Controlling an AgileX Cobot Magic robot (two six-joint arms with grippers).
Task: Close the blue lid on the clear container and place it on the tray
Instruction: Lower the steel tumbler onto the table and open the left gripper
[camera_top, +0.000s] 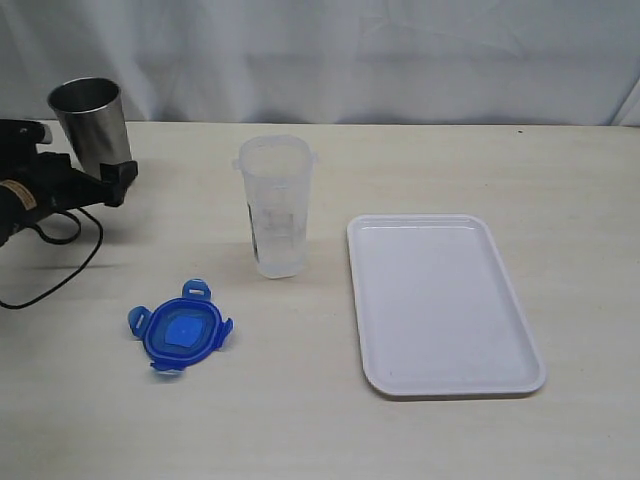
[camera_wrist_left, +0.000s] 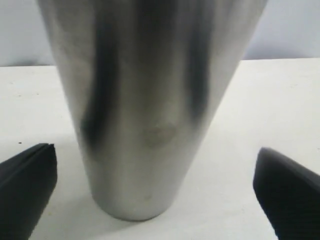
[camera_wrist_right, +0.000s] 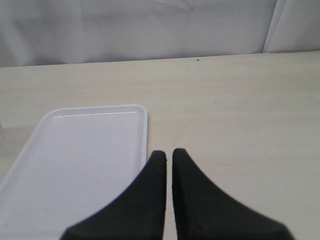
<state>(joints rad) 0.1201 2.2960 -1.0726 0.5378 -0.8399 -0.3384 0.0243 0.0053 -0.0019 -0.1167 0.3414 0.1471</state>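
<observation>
**A:** What did the exterior view give you?

**B:** None of the task was done. The blue lid (camera_top: 180, 328) lay flat on the table (camera_top: 300, 430), left of the clear container (camera_top: 273, 205), nearer the camera and well apart from it. The container stood upright and uncovered, just left of the tray (camera_top: 445, 300), which was bare. Your left gripper (camera_top: 118, 180) sat at the far left beside a steel cup (camera_top: 90, 120), which is no part of the job. Your right gripper did not show there.

**A:** And the left wrist view?

**B:** The cup filled it. Your fingers (camera_wrist_left: 27, 185) were spread wide on either side of it, clear of its wall, so you held nothing.

**A:** The right wrist view?

**B:** Your right gripper (camera_wrist_right: 169, 165) had its jaws pressed together and empty, over the table with the tray's rim close to its tips.

**A:** Which step was that?

**B:** I'd judge it the very start, with the lid not yet fetched. The next move called for you to leave the cup, carry the open left gripper over to the lid and pinch an edge flap, since it lay so low. You'd then seat it square on the container's mouth.
</observation>
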